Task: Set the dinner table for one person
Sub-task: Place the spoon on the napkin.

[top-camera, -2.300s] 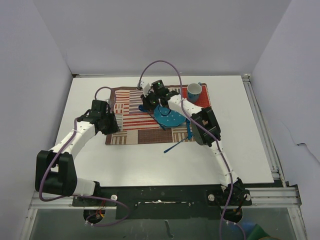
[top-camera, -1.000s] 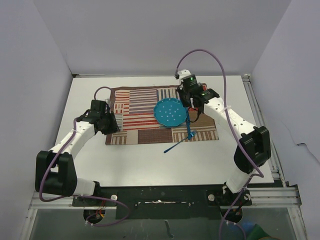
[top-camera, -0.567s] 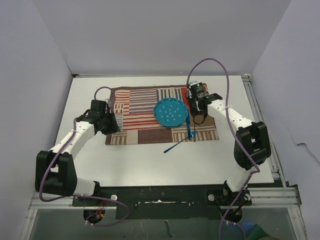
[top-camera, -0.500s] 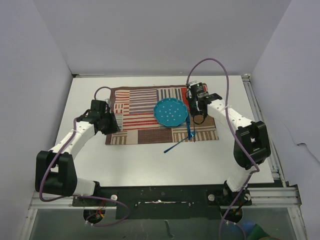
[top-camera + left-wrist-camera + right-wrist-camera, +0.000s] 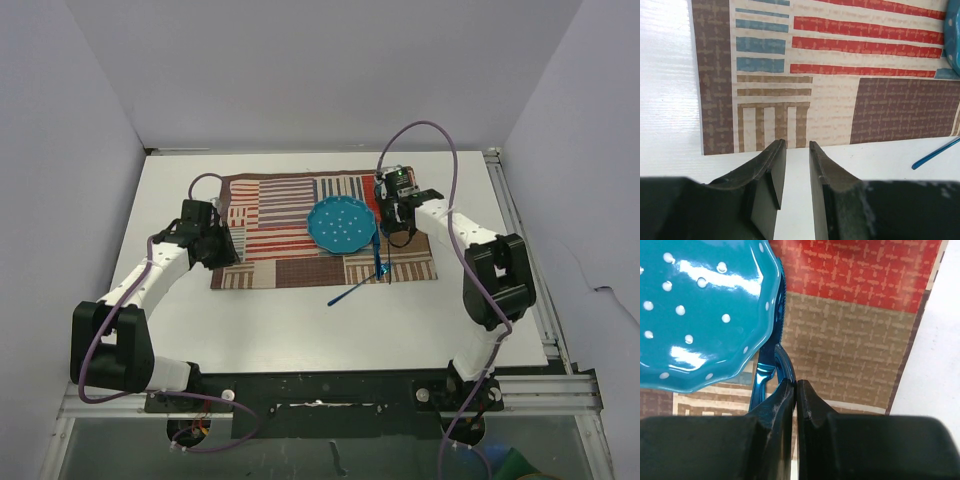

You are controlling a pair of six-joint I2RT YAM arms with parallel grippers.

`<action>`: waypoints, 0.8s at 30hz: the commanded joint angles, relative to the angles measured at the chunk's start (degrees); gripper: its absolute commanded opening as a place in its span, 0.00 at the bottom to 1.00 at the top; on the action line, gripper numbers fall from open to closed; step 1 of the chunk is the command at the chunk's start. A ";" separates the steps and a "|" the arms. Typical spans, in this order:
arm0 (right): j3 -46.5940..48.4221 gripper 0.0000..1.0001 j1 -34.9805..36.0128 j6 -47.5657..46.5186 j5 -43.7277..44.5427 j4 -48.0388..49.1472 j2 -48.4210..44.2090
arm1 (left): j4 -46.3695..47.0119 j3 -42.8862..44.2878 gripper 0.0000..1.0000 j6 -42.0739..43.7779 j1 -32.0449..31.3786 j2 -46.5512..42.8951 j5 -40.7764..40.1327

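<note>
Now R gripper (image 5: 796, 385) pinched shut on another blue utensil beside blue knife (image 5: 762, 372), just right of plate (image 5: 700, 315); leftward drift could shove knife under rim. L gripper (image 5: 794, 150) narrow, empty.

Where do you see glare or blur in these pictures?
Right wrist view: white glare patches on the glossy teal plate; left wrist view: striped mat sharp, the near jaws dark and slightly soft; top view: even light, no glare on the white table.
</note>
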 commanded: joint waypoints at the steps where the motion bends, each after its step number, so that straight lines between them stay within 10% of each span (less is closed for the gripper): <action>1: 0.49 0.00 -0.87 -0.45 -1.45 4.72 1.26 | 2.71 0.48 0.25 1.20 0.03 -0.96 0.64; 24: 7.99 0.00 -2.24 -1.41 -4.54 5.70 10.38 | 2.62 0.22 0.25 1.22 -0.57 -1.04 0.68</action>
